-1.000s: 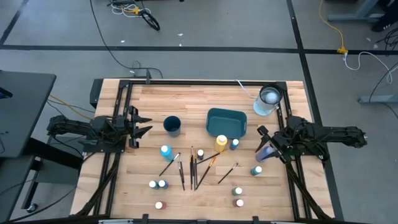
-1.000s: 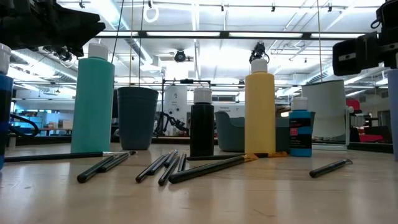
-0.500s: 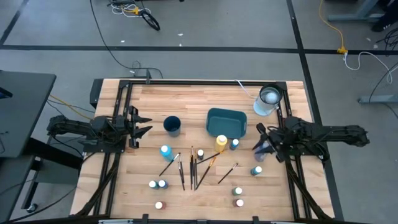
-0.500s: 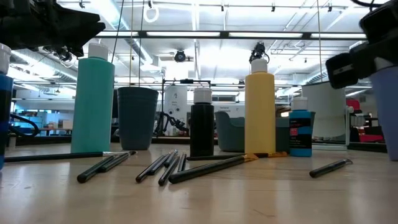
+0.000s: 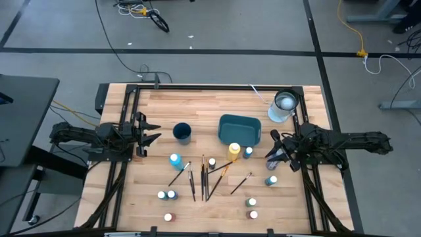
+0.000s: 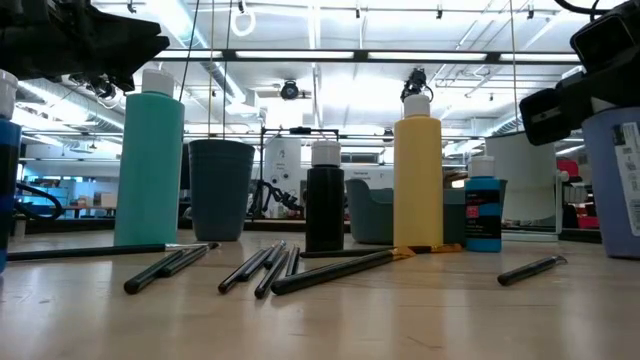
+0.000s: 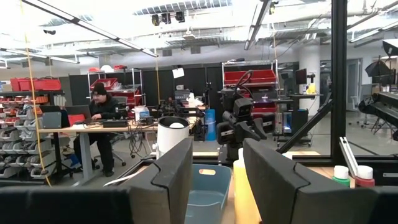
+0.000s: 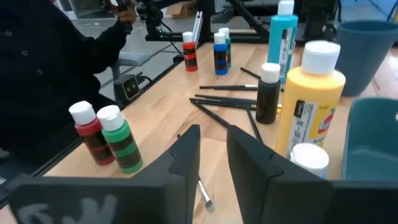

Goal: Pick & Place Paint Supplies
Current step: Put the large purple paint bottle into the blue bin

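The right gripper (image 5: 275, 153) has shifted left with the pale blue bottle (image 6: 612, 180), suggesting a pickup is starting, though whether it is pinching the bottle cannot be told.

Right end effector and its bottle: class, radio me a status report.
Left end effector open, idle at table's left. Right end effector at pale blue bottle, hold unconfirmed. Yellow bottle and small blue bottle close by.

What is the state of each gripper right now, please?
Left gripper: open, empty.
Right gripper: cannot be told; it is at a pale blue bottle.
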### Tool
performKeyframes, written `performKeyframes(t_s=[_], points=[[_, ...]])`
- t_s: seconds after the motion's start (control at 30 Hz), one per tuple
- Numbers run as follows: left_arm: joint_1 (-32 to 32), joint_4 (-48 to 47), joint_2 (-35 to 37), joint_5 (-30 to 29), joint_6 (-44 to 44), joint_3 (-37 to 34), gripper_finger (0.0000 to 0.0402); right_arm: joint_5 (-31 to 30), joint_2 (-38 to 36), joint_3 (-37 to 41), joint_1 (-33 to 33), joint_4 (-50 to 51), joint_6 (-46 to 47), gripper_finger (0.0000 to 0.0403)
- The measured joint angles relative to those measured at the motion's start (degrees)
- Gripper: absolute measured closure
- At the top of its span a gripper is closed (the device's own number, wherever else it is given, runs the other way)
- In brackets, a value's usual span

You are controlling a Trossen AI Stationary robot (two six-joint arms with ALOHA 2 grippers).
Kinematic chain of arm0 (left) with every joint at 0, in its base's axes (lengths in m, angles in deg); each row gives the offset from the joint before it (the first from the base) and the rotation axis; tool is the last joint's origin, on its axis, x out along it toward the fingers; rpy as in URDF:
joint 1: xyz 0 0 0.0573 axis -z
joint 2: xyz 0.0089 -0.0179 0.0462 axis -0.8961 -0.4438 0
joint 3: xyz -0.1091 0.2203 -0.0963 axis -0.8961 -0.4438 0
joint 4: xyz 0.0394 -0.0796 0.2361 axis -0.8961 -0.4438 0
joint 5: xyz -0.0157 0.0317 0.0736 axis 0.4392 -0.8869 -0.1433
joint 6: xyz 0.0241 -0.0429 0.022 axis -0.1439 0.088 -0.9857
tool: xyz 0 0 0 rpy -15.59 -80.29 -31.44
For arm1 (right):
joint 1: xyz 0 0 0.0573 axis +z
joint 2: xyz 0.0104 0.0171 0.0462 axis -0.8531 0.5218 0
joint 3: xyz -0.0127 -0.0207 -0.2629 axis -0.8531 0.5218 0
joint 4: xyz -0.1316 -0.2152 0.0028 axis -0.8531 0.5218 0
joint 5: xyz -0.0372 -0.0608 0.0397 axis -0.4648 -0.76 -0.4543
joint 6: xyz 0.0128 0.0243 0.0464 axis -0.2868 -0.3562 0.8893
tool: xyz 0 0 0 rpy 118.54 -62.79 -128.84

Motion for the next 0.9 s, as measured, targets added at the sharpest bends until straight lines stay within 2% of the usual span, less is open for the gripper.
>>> performKeyframes(t_s=[0.27,0.5,0.57,0.7,0.8,0.9], points=[[-0.02,0.00,0.00,0.00,0.00,-0.02,0.0249,-0.78,0.22,2.04,0.02,-9.20,0.54,0.0328],[-0.02,-0.02,0.00,0.00,0.00,-0.02,0.0249,0.48,0.15,1.97,0.00,-26.64,-0.02,0.0328],[-0.01,-0.02,0.00,0.00,0.00,0.00,0.0249,-0.96,0.07,1.87,0.02,-31.62,-2.22,0.0328],[0.00,-0.02,0.00,-0.02,0.00,0.00,0.0249,-10.57,0.09,1.84,0.00,-38.76,-8.55,0.0328],[-0.02,-0.02,0.00,-0.02,-0.03,-0.01,0.0249,-23.43,0.32,1.79,0.00,-42.73,-9.84,0.0328],[-0.02,-0.02,0.00,-0.02,-1.63,0.00,0.0249,-36.80,1.52,1.75,-0.02,-45.17,-6.83,0.0328]])
